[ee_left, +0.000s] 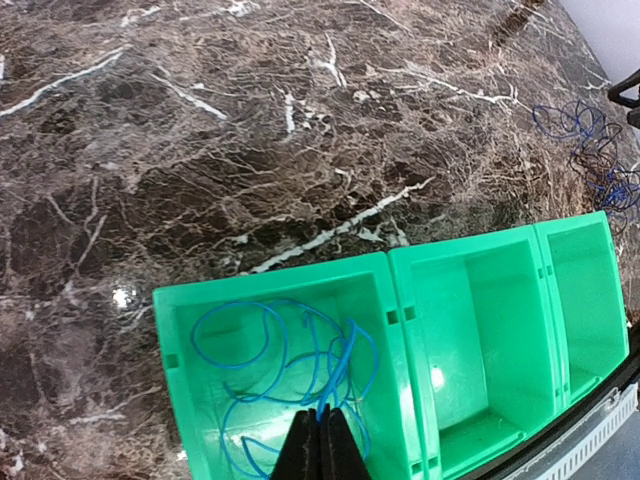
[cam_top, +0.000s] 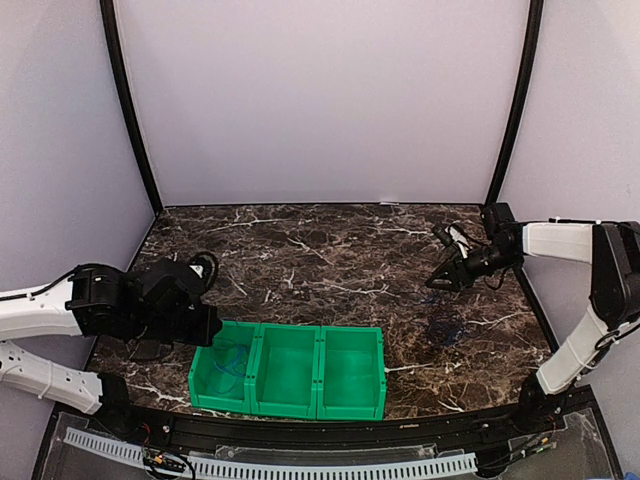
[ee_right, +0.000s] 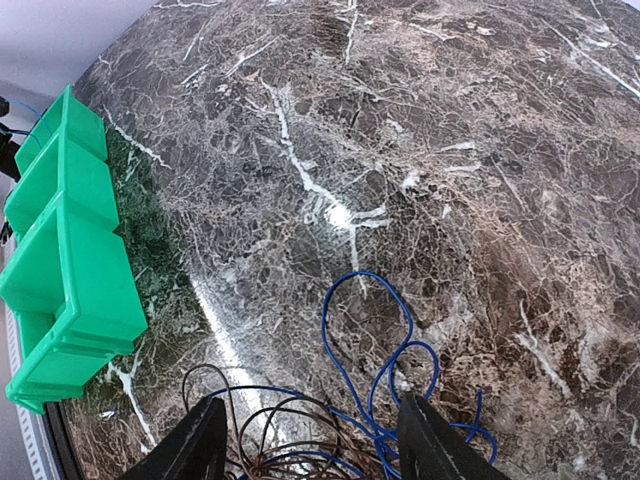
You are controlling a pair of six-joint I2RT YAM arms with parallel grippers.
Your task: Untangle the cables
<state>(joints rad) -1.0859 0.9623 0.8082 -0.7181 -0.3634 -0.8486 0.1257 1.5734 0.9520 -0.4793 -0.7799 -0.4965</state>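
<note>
My left gripper is shut on a light blue cable, which coils inside the left compartment of the green bin. In the top view the left gripper is at the bin's left end. A tangle of dark blue cable and brown cable lies on the marble at the right, faint in the top view. My right gripper is open just above that tangle, a finger on each side. In the top view it hovers over the table's right side.
The green bin has three compartments near the front edge; the middle and right ones hold nothing. The same tangle shows at the right edge of the left wrist view. Black frame posts stand at the back corners.
</note>
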